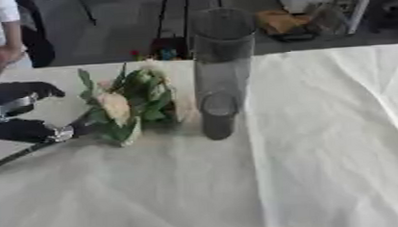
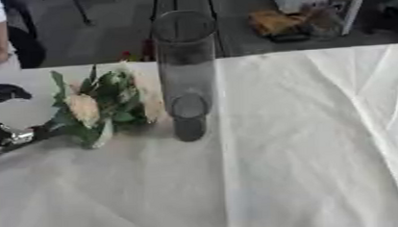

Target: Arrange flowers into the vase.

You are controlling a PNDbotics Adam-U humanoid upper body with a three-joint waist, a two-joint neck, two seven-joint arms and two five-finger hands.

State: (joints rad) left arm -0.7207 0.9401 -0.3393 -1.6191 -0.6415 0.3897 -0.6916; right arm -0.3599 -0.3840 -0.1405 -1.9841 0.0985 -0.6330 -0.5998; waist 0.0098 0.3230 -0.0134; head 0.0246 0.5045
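A tall clear glass vase stands upright in the middle of the white tablecloth. Just left of it is a bunch of flowers with cream blooms and green leaves, its heads close to the vase's base. Its dark stem runs down-left to the picture's edge. My left hand comes in from the left edge. Its lower black finger shows in line with the stem just behind the leaves, and another finger arches above, but the hand is open and not holding the stem. My right hand shows in no view.
The table's far edge runs just behind the vase. A person stands at the far left. Beyond the table are a yellow-brown object and chair legs on the floor. The cloth spreads wide to the right and front.
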